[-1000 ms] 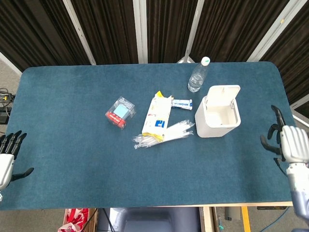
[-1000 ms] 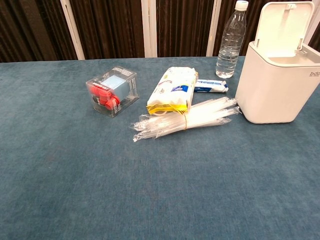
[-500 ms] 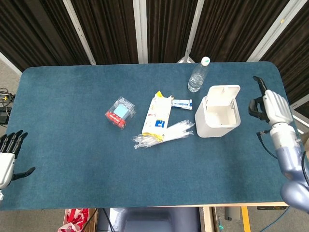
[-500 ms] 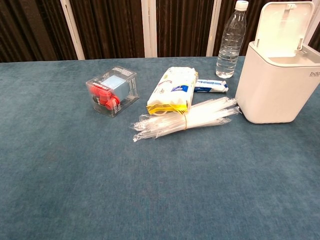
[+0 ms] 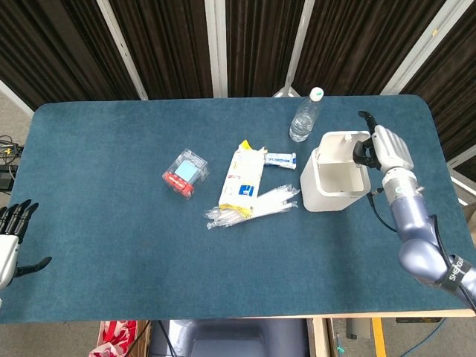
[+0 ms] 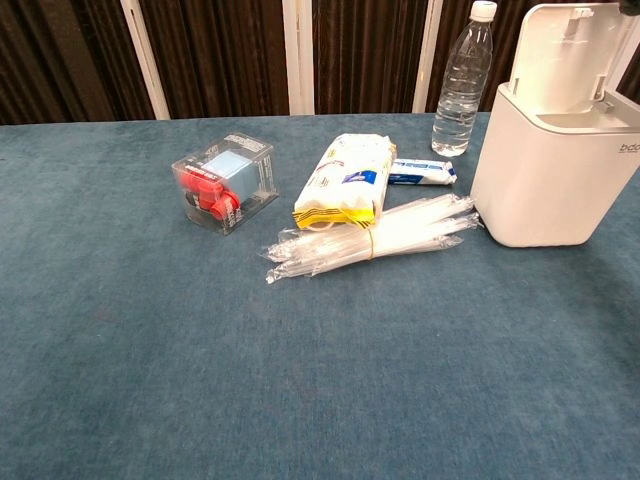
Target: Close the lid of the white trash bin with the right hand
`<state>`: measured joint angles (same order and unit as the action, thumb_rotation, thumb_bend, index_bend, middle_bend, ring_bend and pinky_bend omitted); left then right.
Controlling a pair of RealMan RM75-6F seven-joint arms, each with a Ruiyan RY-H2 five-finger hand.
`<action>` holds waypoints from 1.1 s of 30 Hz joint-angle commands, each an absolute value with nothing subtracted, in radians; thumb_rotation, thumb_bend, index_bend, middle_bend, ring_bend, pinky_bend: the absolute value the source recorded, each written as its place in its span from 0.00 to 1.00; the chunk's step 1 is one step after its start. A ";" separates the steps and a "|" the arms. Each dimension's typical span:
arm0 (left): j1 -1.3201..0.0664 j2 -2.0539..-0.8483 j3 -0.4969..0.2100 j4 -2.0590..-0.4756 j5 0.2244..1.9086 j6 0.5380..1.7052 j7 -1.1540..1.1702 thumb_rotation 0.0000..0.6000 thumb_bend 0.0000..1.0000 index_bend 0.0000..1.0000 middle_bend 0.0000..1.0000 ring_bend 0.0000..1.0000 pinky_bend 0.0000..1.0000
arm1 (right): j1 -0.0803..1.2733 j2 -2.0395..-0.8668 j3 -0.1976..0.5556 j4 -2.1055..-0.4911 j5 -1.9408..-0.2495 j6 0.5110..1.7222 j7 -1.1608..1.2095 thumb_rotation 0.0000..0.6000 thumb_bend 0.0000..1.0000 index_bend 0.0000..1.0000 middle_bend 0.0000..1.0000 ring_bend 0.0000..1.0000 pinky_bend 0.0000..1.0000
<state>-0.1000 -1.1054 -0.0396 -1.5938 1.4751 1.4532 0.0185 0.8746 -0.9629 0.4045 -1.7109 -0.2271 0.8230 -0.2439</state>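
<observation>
On the blue table [image 5: 111, 186], the white trash bin [image 5: 332, 182] stands upright, lid [image 6: 570, 55] raised.

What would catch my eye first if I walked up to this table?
Probably the white trash bin at the right of the blue table, its lid standing open, with the robot's right hand at the lid's edge. Next, the clutter mid-table: a yellow-trimmed packet, a bundle of wrapped straws and a clear box with red inside.

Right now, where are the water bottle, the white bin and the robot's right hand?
water bottle [image 6: 463, 85]: chest view, clear body.
white trash bin [image 6: 545, 185]: chest view, front wall.
right hand [image 5: 385, 146]: head view, back of hand.
</observation>
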 commanded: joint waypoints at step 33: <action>-0.091 -1.100 -0.030 -1.604 1.501 1.474 0.028 1.00 0.00 0.00 0.00 0.00 0.00 | 0.809 -0.894 0.309 -1.949 -0.348 0.874 -0.174 1.00 0.77 0.37 0.85 0.96 0.85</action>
